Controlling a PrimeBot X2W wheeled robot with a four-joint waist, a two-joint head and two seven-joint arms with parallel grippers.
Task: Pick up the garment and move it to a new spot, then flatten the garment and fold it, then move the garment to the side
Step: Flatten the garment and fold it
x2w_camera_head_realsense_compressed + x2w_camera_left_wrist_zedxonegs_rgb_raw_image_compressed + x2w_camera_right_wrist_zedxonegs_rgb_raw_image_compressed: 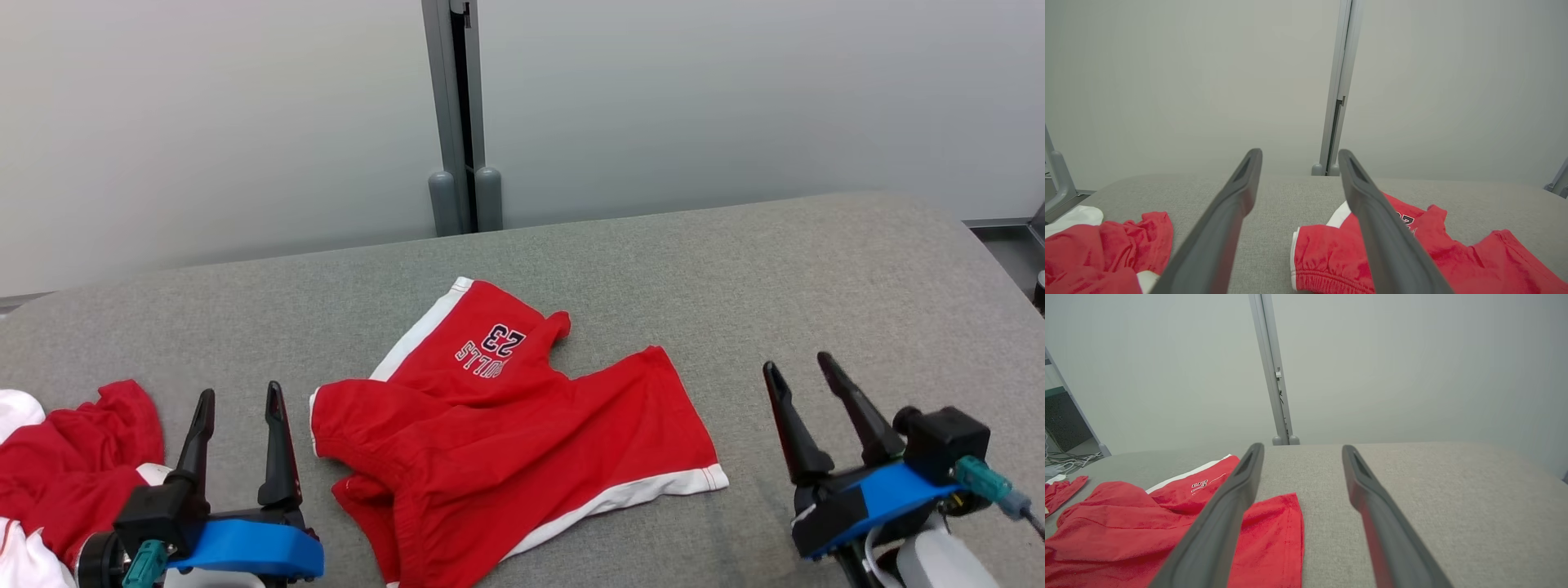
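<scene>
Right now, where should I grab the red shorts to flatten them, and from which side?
I'd pinch the shorts at the white-trimmed hem corner with the right gripper, coming in low from the right: that edge lies flat and open toward it. The left gripper could take the gathered waistband, which faces its side.

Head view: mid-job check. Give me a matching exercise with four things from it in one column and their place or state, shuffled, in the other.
Column one
1. red shorts with white trim and a number print
2. crumpled red and white clothing heap
3. left gripper
4. right gripper

Column two
A. open, over bare grey padded table, right of the shorts
B. lying wrinkled mid-table
C. bunched at the near left edge
D. open, between heap and shorts

Pairs: 1-B, 2-C, 3-D, 4-A
</scene>
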